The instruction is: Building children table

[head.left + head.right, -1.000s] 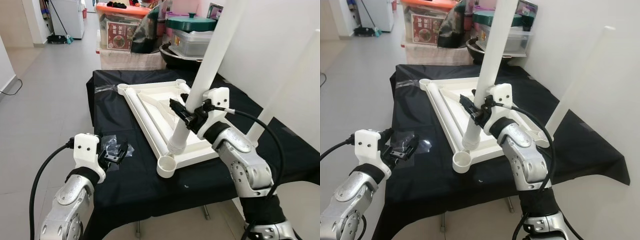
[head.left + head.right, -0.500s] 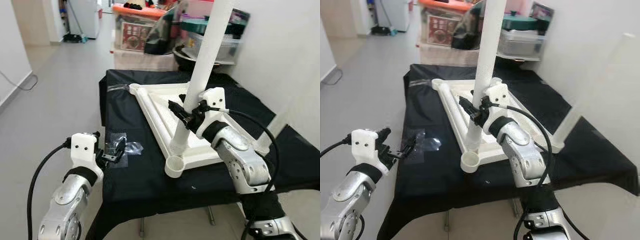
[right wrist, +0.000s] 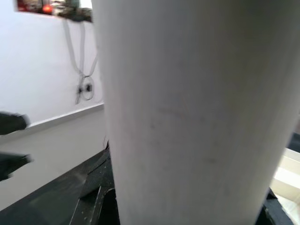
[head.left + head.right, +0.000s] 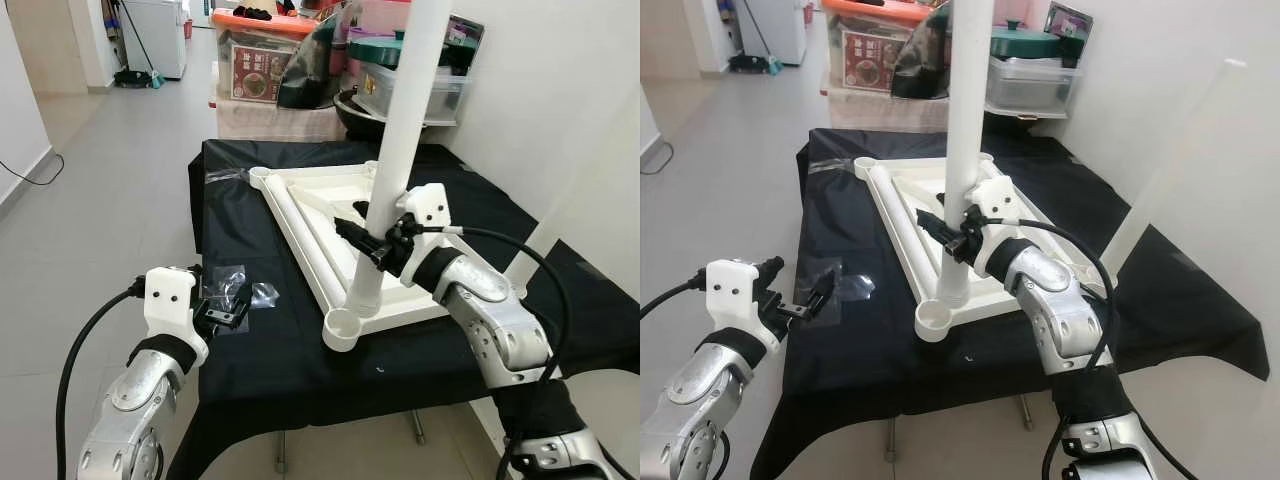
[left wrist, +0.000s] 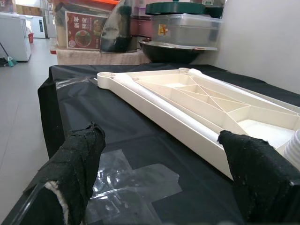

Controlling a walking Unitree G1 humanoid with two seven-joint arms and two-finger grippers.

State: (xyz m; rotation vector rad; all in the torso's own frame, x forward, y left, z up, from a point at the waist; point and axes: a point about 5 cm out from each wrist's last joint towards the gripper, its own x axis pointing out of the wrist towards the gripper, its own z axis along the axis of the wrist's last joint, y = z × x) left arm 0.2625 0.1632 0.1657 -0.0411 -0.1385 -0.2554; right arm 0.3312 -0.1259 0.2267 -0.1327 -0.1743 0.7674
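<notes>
We see the white plastic children's table top (image 4: 330,215) lying upside down on a black cloth-covered table (image 4: 250,350), its ribbed underside facing up. Our right gripper (image 4: 368,243) is clenched around a long white plastic table leg (image 4: 395,150) that stands nearly upright, with its ribbed lower end down on the near edge of the table top, just beside the open round corner socket (image 4: 342,329). Whether that end is seated in anything we cannot tell, and the leg's upper end is cut off by the frame. In the right wrist view the leg (image 3: 197,112) sits so close that the fingers are partly hidden behind it.

Our left gripper (image 4: 228,305) hovers near the cloth's left edge over a clear crinkled plastic bag (image 5: 126,180), fingers (image 5: 75,164) spread apart and grasping nothing. A second white leg (image 4: 1165,180) rises at the table top's right corner; its foot is hidden behind our right arm. Stacked storage boxes (image 4: 255,60) and a dark pot stand beyond the table, partly cut off.
</notes>
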